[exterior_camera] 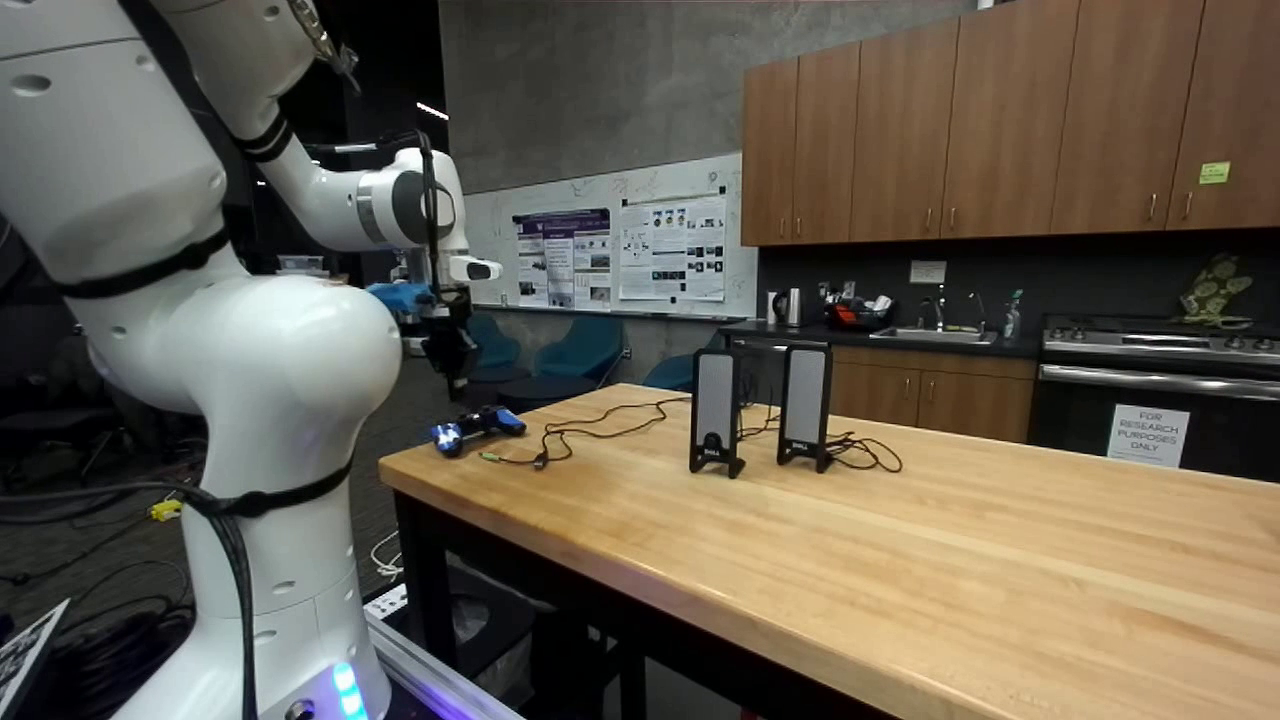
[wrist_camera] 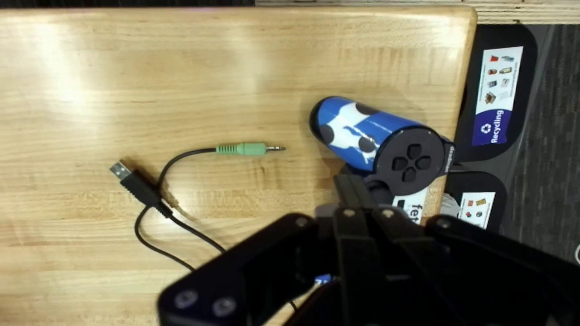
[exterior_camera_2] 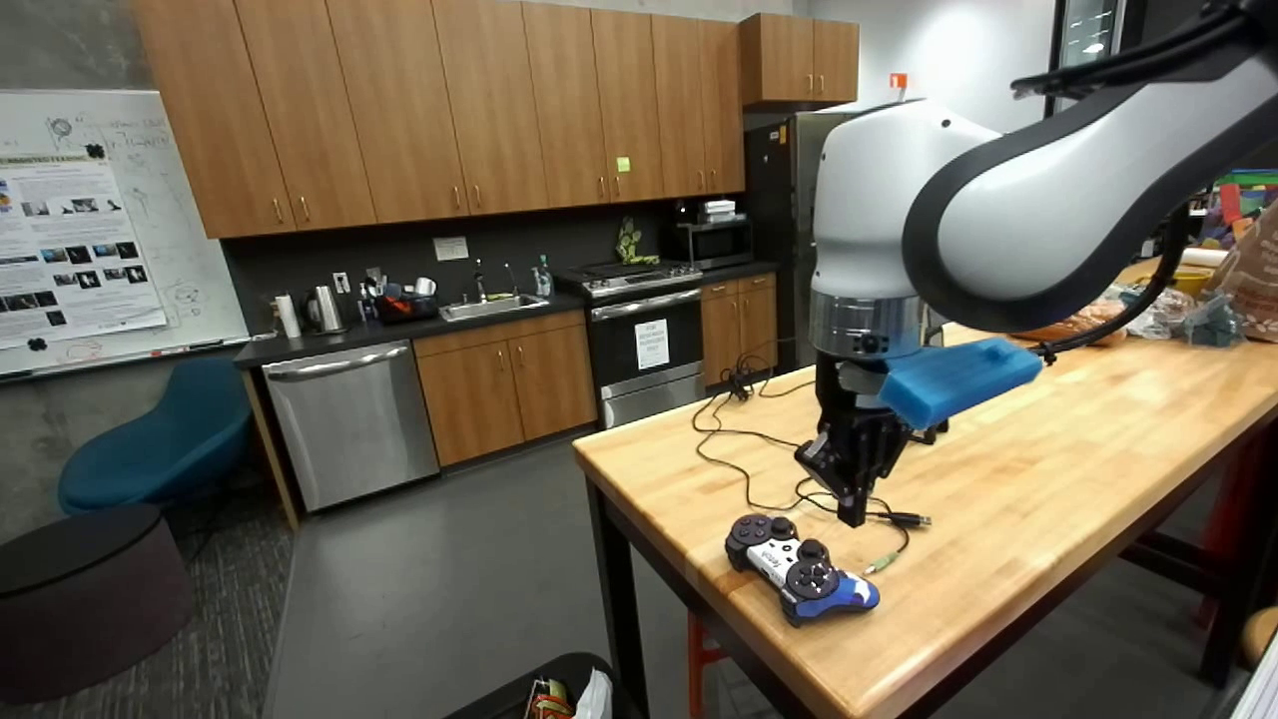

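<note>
My gripper [wrist_camera: 352, 183] hangs over the corner of the wooden table with its two fingers pressed together and nothing visible between them. Closest to it is a game controller [wrist_camera: 351, 131] with blue and white grips, lying on the tabletop; the fingers hide part of it in the wrist view. In an exterior view the fingertips [exterior_camera_2: 852, 516] stand above and apart from the controller [exterior_camera_2: 834, 594]. A black cable ends in a green audio plug [wrist_camera: 247, 149] and a USB plug [wrist_camera: 142, 190], both lying on the wood beside the controller.
Two upright black and grey speakers [exterior_camera: 714, 405] stand on the table [exterior_camera: 950, 580], their cables trailing around them. Bags [exterior_camera_2: 1243, 275] lie at the table's far end. Below the table edge are bins with recycling labels [wrist_camera: 496, 95]. Teal chairs [exterior_camera: 580, 345] stand behind.
</note>
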### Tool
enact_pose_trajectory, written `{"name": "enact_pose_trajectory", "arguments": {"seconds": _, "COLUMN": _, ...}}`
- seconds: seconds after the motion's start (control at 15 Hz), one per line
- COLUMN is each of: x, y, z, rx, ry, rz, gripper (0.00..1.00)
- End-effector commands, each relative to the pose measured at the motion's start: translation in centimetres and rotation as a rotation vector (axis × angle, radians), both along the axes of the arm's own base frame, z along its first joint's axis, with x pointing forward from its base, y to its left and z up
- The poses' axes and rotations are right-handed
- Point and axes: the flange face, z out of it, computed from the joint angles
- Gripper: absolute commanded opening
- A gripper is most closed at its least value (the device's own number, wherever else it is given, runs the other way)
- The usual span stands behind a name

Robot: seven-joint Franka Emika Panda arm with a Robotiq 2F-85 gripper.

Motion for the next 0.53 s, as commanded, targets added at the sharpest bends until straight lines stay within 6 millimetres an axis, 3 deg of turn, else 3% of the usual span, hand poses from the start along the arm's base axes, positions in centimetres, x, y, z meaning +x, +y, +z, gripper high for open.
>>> {"name": "enact_pose_trajectory", "arguments": {"seconds": 0.0, "x": -0.4, "y": 0.6, "z": 0.2, "rx": -0.017, "ry": 0.041, "rz": 0.035, "gripper": 0.00}}
{"name": "enact_pose_trajectory", "arguments": {"seconds": 0.47, "x": -0.9, "y": 2.0, "z": 0.3, "rx": 0.017, "ry": 0.043, "rz": 0.090, "gripper": 0.00}}
